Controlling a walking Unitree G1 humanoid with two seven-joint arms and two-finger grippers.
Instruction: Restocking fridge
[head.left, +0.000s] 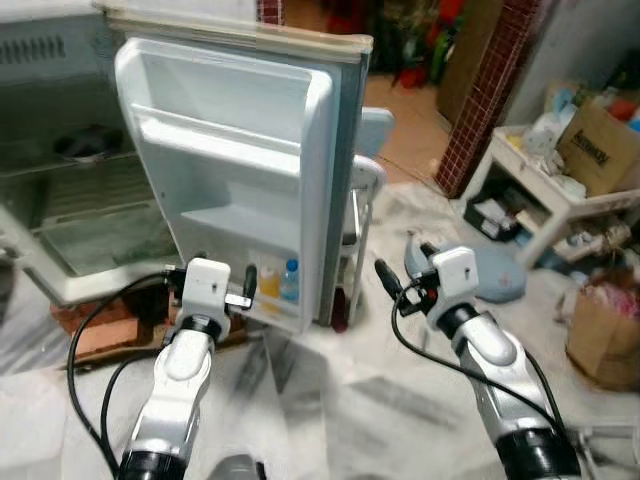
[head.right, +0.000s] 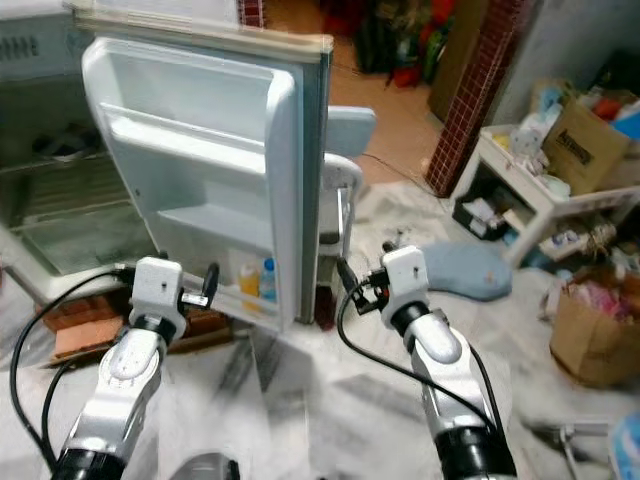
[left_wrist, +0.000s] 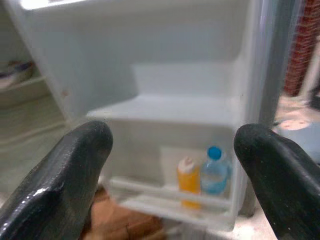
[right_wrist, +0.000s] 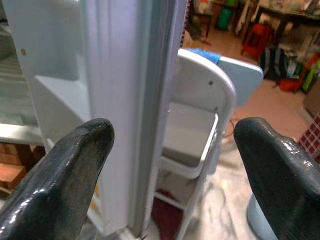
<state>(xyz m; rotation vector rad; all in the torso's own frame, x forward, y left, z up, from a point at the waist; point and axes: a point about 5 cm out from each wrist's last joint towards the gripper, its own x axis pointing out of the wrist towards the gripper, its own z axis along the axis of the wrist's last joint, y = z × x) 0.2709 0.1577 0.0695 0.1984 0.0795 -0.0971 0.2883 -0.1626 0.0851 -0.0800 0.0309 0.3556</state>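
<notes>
Two bottles (left_wrist: 202, 175) stand unlabelled in the fridge door (head.left: 240, 170).

Getting soft, even daylight all over, brightest on the white fridge door (head.left: 250, 170). Looking a bit blurry everywhere in the head views, with smeared streaks on the floor. Showing small shiny spots on the black fingers (left_wrist: 60, 180) up close. Going fuzzy on the bottles (left_wrist: 202, 175) and the chair (right_wrist: 200, 135).
</notes>
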